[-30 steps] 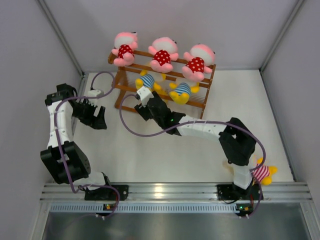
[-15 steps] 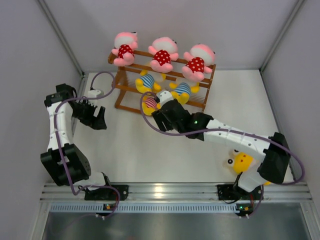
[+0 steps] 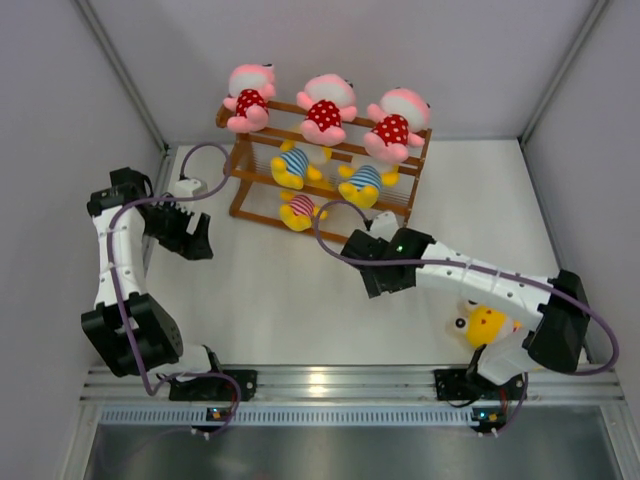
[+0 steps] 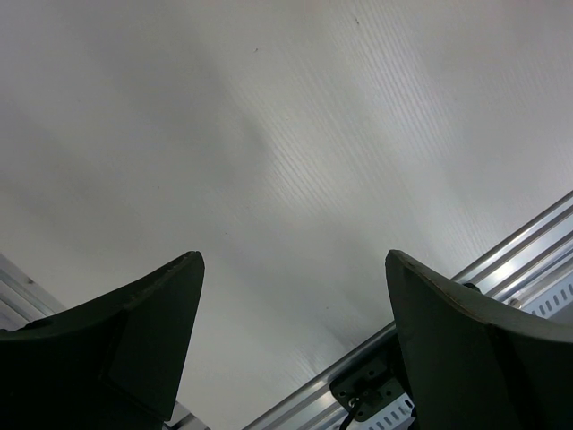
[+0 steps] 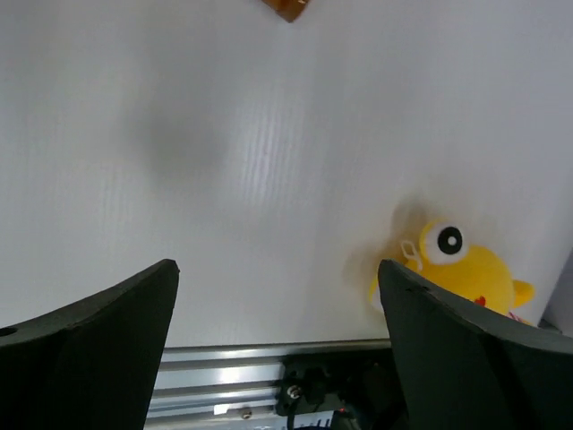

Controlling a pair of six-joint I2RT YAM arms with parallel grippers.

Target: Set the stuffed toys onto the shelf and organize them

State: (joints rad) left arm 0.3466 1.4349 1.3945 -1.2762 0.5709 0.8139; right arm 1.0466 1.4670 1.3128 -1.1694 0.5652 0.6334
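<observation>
Overhead, the shelf [image 3: 286,105] carries three pink toys [image 3: 325,108] on top, two blue-striped toys [image 3: 365,182] on the middle tier and one red-striped toy [image 3: 300,210] at the bottom. A yellow toy [image 5: 452,260] lies on the table [image 4: 269,134]. The left gripper [image 4: 294,260] and right gripper [image 5: 277,269] both stand spread apart and empty.

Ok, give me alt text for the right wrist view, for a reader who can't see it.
The right gripper, jaws open and empty, hangs over a white table. A yellow stuffed toy with a bulging eye lies at lower right, near the metal rail at the table's edge; a corner of the orange-brown shelf shows at the top.
</observation>
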